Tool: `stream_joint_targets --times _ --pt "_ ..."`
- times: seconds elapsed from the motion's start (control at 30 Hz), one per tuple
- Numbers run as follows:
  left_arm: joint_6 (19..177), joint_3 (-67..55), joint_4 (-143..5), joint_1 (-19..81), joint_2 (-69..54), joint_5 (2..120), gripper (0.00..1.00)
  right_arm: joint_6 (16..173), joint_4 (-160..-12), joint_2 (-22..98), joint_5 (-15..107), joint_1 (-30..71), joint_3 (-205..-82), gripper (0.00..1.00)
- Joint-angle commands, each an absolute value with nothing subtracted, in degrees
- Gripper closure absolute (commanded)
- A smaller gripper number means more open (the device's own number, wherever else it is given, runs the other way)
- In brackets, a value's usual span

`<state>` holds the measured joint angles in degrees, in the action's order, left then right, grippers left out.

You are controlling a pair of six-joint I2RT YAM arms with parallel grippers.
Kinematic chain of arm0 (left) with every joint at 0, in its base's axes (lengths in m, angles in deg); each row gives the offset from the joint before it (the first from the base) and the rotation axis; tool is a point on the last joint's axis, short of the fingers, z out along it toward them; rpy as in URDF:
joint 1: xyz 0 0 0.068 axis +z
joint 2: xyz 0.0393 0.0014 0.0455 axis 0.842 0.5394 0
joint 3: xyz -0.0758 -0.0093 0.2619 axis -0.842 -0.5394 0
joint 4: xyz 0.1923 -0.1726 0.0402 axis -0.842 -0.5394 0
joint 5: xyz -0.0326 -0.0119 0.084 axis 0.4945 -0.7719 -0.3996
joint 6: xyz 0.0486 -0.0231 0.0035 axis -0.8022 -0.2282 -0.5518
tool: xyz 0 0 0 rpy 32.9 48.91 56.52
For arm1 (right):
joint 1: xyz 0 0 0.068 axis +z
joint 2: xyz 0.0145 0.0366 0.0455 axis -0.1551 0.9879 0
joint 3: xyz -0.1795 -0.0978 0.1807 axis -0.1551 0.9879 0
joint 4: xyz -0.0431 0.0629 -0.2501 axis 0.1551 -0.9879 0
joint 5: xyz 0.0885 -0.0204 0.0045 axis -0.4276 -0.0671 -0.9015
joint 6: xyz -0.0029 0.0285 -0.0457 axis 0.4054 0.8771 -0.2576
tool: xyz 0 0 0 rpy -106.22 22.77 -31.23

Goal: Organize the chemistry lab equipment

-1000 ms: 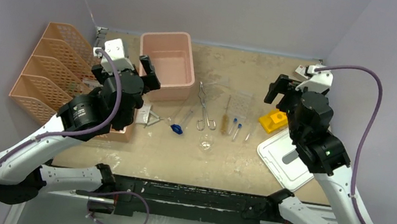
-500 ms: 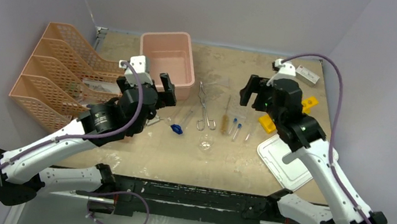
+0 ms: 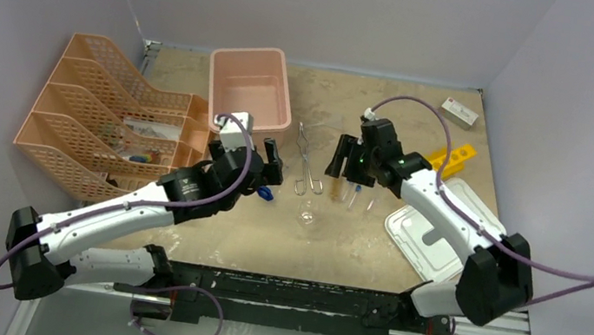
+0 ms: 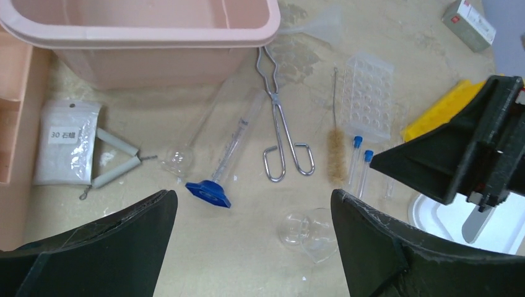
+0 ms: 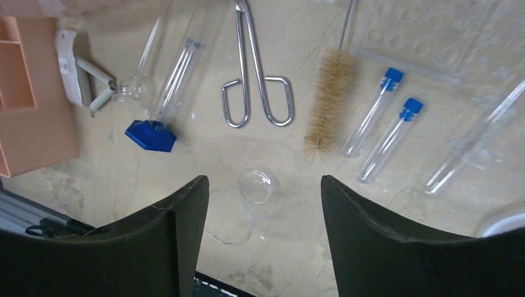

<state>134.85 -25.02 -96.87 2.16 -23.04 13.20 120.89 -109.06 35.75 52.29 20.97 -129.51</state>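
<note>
While hovering over the tabletop (image 3: 353, 245), right claw (image 5: 261, 192) apart, empty; clear glass beaker (image 5: 244, 201) upright below, between the fingers. Bristly wire brush (image 5: 326, 105) at 1 o'clock, steel tongs (image 5: 246, 62) at 12. Left claw (image 4: 251, 204) likewise apart, empty; blue hexagonal-footed cylinder (image 4: 208, 192) at its 10 o'clock.

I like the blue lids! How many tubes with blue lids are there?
2. They lie side by side, just right of the brush: one blue-capped tube next to its bristles, the other one further right. None seems hidden.
</note>
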Motion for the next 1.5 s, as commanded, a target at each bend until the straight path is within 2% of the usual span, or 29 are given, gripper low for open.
stream_joint_targets --times 0.0,0.4,0.57,0.73,0.93,1.03,1.23,1.47 --pt "137.1 -24.9 -94.1 2.1 -20.1 15.7 0.06 124.6 -105.0 41.1 46.4 21.1 -129.9 0.32" --pt "136.8 -25.5 -93.7 13.3 -18.0 31.3 0.05 121.2 -104.3 56.8 42.4 22.7 -137.7 0.33" --pt "136.3 -23.2 -95.9 15.3 -15.9 32.9 0.07 117.7 -106.7 62.5 47.7 23.5 -144.6 0.39" --pt "136.1 -20.9 -98.0 19.0 -15.7 32.2 0.07 115.9 -105.3 67.1 50.6 23.7 -149.7 0.4" --pt "134.5 -19.3 -98.5 27.2 -14.8 39.6 0.1 116.0 -103.0 73.3 57.8 23.7 -159.4 0.41" --pt "133.9 -18.8 -97.5 29.8 -15.2 42.0 0.1 116.0 -103.4 76.9 58.3 23.7 -164.9 0.49" --pt "132.5 -16.2 -96.8 31.7 -14.6 43.1 0.12 114.2 -103.8 84.5 55.0 23.6 -173.0 0.51" --pt "130.3 -15.0 -95.6 31.8 -14.9 39.9 0.14 111.8 -106.3 91.0 58.2 23.5 -182.9 0.55"
